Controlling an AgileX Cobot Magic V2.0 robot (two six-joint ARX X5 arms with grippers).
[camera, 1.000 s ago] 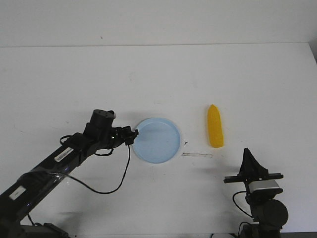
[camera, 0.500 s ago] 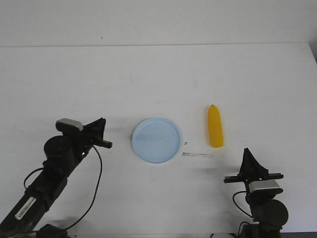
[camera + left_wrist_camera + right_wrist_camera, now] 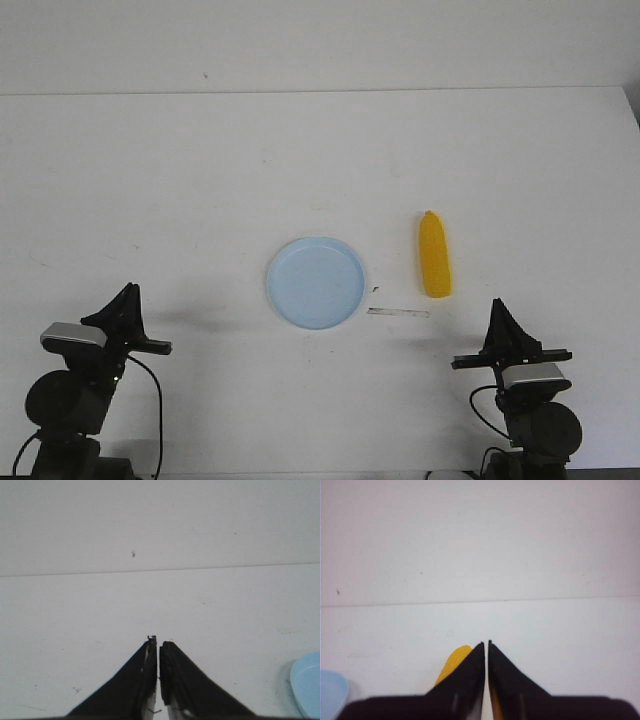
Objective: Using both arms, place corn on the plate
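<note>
The pale blue plate [image 3: 316, 282] lies empty near the middle of the white table; its edge shows in the left wrist view [image 3: 307, 684] and the right wrist view [image 3: 331, 694]. The yellow corn [image 3: 434, 254] lies on the table to the plate's right, pointed end away from me, apart from the plate. In the right wrist view the corn [image 3: 454, 663] peeks out behind the fingers. My left gripper [image 3: 126, 296] is folded back at the front left, shut and empty [image 3: 158, 641]. Shut and holding nothing as well, my right gripper [image 3: 498, 305] rests at the front right, short of the corn [image 3: 486, 642].
A thin strip of tape or mark [image 3: 397, 313] lies on the table between the plate and the right arm. The table's far edge meets a white wall [image 3: 320, 45].
My left arm has pulled back from the plate's left rim to its folded pose at the front left corner. The plate, corn and right arm have stayed put.
</note>
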